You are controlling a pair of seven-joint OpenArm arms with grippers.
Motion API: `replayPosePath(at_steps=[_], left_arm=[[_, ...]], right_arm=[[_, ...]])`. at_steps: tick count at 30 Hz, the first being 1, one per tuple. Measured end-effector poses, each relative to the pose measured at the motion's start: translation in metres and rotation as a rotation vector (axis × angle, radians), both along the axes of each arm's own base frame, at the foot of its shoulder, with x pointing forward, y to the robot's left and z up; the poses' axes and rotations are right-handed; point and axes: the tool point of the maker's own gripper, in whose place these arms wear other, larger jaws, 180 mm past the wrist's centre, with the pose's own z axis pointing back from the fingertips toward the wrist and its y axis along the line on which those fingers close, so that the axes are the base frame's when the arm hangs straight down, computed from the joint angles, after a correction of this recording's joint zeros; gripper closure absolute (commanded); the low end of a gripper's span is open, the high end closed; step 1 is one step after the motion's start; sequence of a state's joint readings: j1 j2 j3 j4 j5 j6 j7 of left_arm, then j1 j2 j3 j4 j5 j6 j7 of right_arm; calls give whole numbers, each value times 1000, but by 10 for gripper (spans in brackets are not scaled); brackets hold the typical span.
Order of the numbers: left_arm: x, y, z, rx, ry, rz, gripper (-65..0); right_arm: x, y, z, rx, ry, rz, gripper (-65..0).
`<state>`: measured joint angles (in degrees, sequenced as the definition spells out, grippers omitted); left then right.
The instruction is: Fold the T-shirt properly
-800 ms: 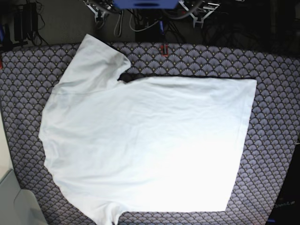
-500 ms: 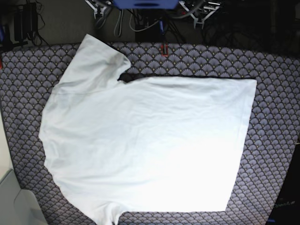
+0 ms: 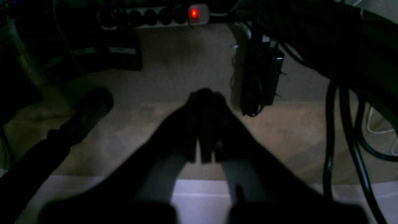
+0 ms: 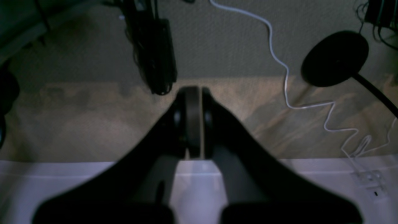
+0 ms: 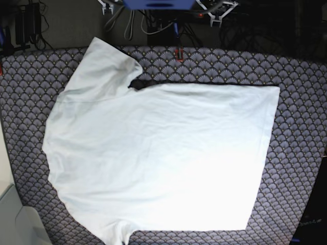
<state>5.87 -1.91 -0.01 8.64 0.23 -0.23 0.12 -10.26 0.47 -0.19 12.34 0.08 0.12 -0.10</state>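
Note:
The white T-shirt [image 5: 158,158] lies spread flat on the scale-patterned table cover [image 5: 301,102]. One sleeve points to the far left corner, another lies at the near left edge, and the hem is on the right. Neither gripper touches it. In the left wrist view, my left gripper [image 3: 204,95] is shut and empty, hanging over a dim carpeted floor. My right gripper [image 4: 198,91] is likewise shut on nothing, above the floor. In the base view only bits of both arms' frames [image 5: 217,7] show at the top edge.
A small dark patch [image 5: 138,83] shows under the far sleeve. A small red item [image 5: 178,53] sits at the table's far edge. Below the wrists are a power strip with a red light [image 3: 194,13], black cables [image 3: 329,124], a white cable [image 4: 279,62] and a round black base [image 4: 334,57].
The arm parts at the top of the base view have drawn slightly further up and out of the frame. The T-shirt has not moved.

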Motion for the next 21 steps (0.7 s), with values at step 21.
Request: replayPosePath(at_steps=[21], left_arm=[[8, 41, 107, 28, -386, -108, -1]], right_arm=[[-13, -39, 108, -66, -403, 84, 0]])
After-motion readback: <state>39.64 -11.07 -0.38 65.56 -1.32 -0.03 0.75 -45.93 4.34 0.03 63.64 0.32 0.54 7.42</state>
